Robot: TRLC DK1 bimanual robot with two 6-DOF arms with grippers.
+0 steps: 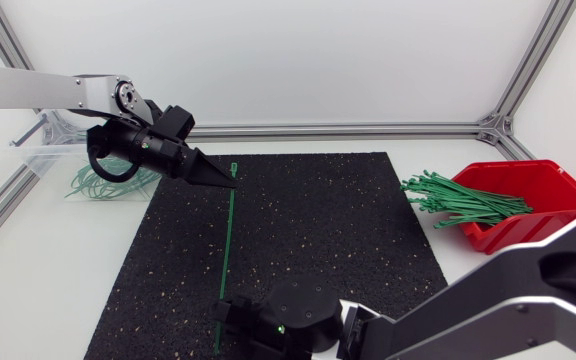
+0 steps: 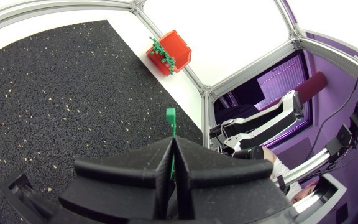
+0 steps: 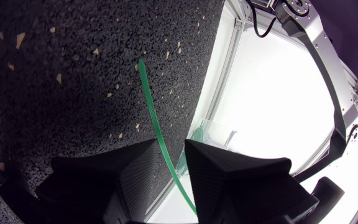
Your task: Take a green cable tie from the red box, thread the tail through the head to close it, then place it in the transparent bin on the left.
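Green cable tie, head view: runs straight over the black mat, with its far end at the left gripper and its near end at the right gripper. On the right of the tabletop sits the red box, a bundle of green ties spilling over its edge. At far left, behind the left arm, is the transparent bin. Green loops are at its front; inside or beside, cannot tell.

Left wrist view: left gripper clenched on the green cable tie, whose head pokes out ahead of the tips. The red box is far ahead, past the mat.

Right wrist view: green cable tie runs out ahead of the right gripper, over the mat. Clamped or loose: cannot tell.
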